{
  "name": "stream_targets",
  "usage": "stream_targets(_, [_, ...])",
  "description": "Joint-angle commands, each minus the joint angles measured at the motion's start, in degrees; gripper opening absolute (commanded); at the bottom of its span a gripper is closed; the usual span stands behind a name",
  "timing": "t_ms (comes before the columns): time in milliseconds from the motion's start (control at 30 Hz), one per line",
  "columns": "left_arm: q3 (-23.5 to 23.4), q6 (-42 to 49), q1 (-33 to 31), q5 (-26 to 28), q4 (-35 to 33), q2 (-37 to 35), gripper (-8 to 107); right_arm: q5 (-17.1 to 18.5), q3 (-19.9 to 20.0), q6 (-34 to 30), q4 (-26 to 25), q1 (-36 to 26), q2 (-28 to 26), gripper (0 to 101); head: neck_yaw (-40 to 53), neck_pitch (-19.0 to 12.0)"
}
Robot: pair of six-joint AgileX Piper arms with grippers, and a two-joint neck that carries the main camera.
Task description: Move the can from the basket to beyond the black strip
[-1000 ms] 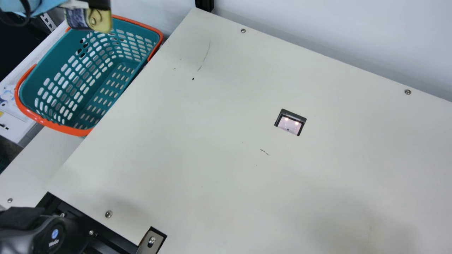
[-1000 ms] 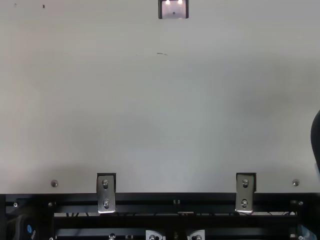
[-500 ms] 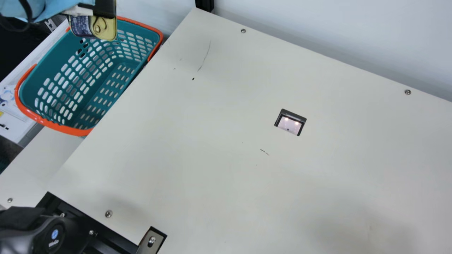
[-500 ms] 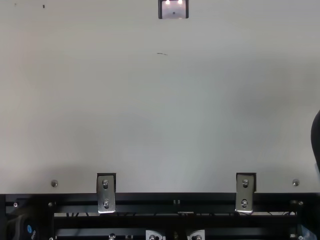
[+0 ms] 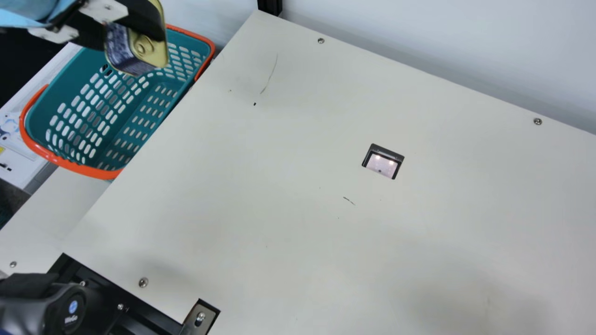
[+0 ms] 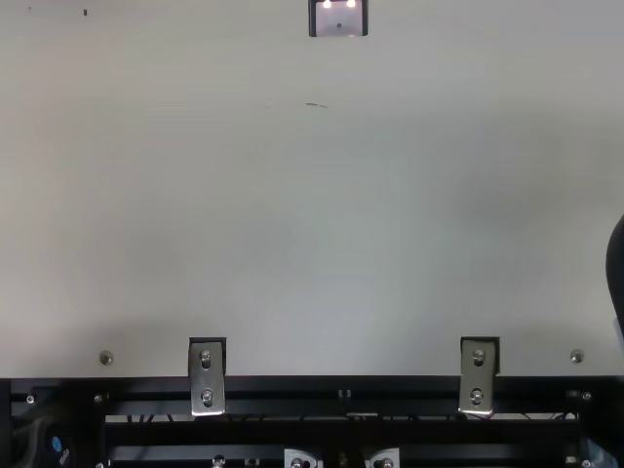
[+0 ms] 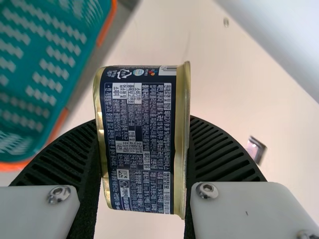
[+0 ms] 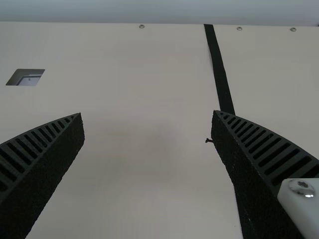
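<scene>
Outside the teal basket (image 5: 95,173) hangs the can (image 5: 138,52)

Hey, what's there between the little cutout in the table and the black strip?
Cream tabletop spans from the cutout to the black strip, with a screw near its far edge, in the right wrist view.

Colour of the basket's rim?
Orange, around the teal basket; the rim shows best in the main view.

This looks like a robotics lab, the cream table (image 5: 298,139) having a black metal rail (image 6: 292,385) along it and a robot arm (image 5: 42,302) nearby.
</scene>
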Motion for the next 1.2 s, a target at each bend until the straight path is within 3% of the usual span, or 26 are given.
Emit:
stream_targets(0, [3.9,-1.26,-0.57,0.14,-2.14,0.49,10,0.0,0.0,0.0,0.0,0.0,0.0,101,0.74,-1.38])
stream_targets(267, [10.8,-4.25,-3.1,0.14,-7.9,2.28,10,0.0,0.0,0.0,0.0,0.0,0.0,101,0.74,-1.38])
stream_targets(667, [16.31,-5.86,-1.63,0.14,-16.85,6.58,10,0.0,0.0,0.0,0.0,0.0,0.0,101,0.74,-1.38])
stream_targets(933, [18.24,-5.72,-0.87,0.14,-25.75,8.3,10,0.0,0.0,0.0,0.0,0.0,0.0,101,0.74,-1.38])
stream_targets(1167, [17.84,-8.55,-2.56,0.14,-29.7,6.85,10,0.0,0.0,0.0,0.0,0.0,0.0,101,0.74,-1.38])
